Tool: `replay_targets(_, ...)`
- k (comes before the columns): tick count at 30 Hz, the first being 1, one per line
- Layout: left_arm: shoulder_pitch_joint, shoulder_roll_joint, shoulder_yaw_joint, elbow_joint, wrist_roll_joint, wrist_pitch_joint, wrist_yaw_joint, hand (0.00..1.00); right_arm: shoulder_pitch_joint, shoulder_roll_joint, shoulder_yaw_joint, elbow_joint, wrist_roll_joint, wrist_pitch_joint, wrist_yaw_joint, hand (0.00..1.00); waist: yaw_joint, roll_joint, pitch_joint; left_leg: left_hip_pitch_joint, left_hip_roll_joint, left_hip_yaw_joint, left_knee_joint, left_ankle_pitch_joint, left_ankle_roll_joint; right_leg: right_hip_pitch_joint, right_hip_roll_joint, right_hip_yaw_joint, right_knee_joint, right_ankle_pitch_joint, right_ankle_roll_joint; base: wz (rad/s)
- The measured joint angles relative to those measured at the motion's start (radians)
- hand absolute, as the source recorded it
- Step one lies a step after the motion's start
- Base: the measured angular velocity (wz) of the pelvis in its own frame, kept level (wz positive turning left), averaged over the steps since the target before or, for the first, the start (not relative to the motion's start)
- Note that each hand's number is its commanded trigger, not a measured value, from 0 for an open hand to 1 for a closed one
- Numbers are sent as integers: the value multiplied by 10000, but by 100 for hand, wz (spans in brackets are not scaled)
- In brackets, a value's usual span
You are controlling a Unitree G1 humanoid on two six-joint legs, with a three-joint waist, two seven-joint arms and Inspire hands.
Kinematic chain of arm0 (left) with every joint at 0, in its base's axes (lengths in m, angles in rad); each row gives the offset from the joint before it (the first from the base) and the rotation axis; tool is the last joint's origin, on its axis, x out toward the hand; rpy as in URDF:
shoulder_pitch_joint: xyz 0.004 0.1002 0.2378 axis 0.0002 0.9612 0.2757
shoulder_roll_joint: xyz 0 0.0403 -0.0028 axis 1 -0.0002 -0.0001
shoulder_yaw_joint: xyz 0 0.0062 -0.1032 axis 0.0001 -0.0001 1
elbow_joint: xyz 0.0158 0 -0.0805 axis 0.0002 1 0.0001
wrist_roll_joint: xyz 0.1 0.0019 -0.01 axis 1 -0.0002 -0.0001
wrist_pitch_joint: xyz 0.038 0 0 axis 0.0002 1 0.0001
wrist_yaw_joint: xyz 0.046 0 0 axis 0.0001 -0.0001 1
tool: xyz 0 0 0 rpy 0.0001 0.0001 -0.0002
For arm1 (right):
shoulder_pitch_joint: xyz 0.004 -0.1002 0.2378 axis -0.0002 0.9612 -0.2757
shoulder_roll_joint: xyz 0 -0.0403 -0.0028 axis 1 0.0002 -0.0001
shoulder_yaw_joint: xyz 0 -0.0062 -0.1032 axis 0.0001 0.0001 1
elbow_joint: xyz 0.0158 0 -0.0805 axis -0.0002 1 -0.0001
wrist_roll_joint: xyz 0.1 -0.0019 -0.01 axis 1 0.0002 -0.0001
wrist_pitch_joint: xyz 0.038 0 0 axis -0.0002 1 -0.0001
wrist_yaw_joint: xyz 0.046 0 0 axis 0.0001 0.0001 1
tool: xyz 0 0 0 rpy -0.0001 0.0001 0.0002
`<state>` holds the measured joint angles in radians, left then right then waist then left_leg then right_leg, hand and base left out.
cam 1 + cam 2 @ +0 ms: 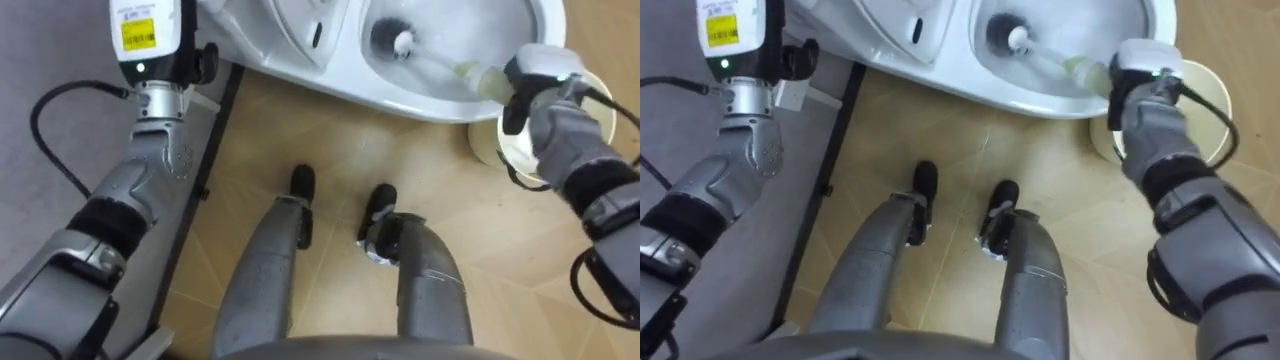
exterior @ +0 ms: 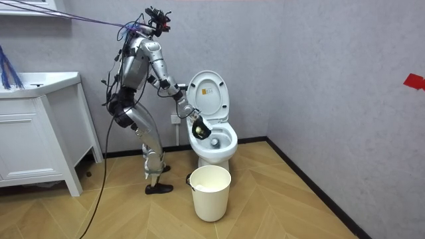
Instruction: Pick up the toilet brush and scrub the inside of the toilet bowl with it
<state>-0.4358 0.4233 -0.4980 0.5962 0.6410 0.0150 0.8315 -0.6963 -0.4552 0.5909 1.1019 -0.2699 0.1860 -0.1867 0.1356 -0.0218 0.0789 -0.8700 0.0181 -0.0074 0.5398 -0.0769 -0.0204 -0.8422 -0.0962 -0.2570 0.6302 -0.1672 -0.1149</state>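
The robot stands on the wooden floor facing the white toilet [image 1: 400,96], bent forward over it, feet just short of the base. The toilet's lid [image 2: 207,93] is raised against the wall. A cream bucket [image 2: 211,192] stands on the floor beside the bowl, on the robot's right, partly behind its right arm in the eye views. A white vanity cabinet [image 2: 40,133] sits well apart at the room view's left.

The toilet brush [image 1: 440,62] lies with its long axis slanting across the bowl. Its dark bristle head [image 1: 392,40] points down into the basin, toward the robot's left, and the pale handle rises to the bowl's right rim. There the right hand [image 1: 548,100] holds the handle's upper end, fingers curled round it, so the head sits well clear of them inside the bowl.

The left hand [image 1: 148,35] is raised beside the toilet near the wall. Its fingers run past the top edge, so I cannot tell whether they are apart or together.
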Motion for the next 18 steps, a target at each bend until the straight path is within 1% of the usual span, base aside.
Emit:
replay_targets(1,-82,-8,-17,-2,38,-12,98,0,-200,-12,-366,270,1016,-96,-239,100,-58,-87,6,-55,-82,-4,-42,57,30,-92,-104,-11,89,-30,25,17)
replay_targets(3,-159,-9,-17,-2,89,-9,231,0,-352,-84,-875,389,1894,-95,-317,100,-166,-152,15,-213,-196,-31,-34,127,83,-273,-225,-20,217,-63,76,17)
replay_targets(4,-230,-40,-24,-5,101,20,374,0,-360,-92,-1081,398,2190,-98,-343,100,-285,-203,28,-303,-249,-20,20,142,111,-393,-269,57,324,-84,113,11)
replay_targets(5,-280,-90,-24,-4,102,51,397,0,-359,-106,-1099,450,2402,-113,-370,100,-302,-211,33,-337,-265,-21,51,150,124,-423,-286,61,344,-85,125,6)
replay_targets(6,-389,-186,-24,17,102,89,383,0,-363,-112,-1125,620,2984,-134,-392,100,-308,-265,64,-353,-322,3,82,169,155,-485,-370,71,446,-95,154,6)
replay_targets(7,-485,-198,-46,85,105,89,391,0,-361,-111,-1125,648,3598,-127,-389,100,-357,-287,78,-400,-355,7,112,176,173,-526,-418,66,517,-119,180,4)
replay_targets(8,-524,-199,-43,122,156,95,389,0,-361,-111,-1125,648,3854,-126,-386,100,-363,-287,79,-426,-358,7,131,175,171,-543,-427,63,526,-129,200,3)
replay_targets(9,-569,-195,-17,141,293,131,324,0,-361,-111,-1126,644,4014,-125,-381,100,-406,-303,88,-459,-390,11,159,180,173,-586,-471,63,583,-151,256,8)
replay_targets(10,-618,-195,22,142,343,183,254,0,-363,-113,-1142,630,4016,-127,-365,100,-501,-309,91,-498,-476,8,162,209,200,-671,-580,69,714,-207,330,11)
replay_targets(13,-732,-199,41,148,599,339,93,0,-361,-102,-1176,617,3967,-118,-196,100,-519,-304,94,-632,-487,36,289,244,228,-791,-613,81,811,-183,360,3)
replay_targets(15,-733,-209,33,209,613,432,-22,0,-301,-13,-1176,633,3948,-116,-69,100,-487,-287,101,-551,-480,29,326,240,232,-690,-604,50,796,-167,361,-2)
replay_targets(17,-752,-311,32,333,645,504,-202,0,-206,87,-1176,630,3766,-112,104,100,-484,-170,146,-381,-473,-2,330,221,252,-458,-577,-8,729,-169,367,2)
replay_targets(18,-755,-443,49,356,680,619,-329,0,-176,199,-1191,632,3533,-107,153,100,-491,8,187,-276,-472,-80,318,210,261,-285,-560,-76,619,-172,361,3)
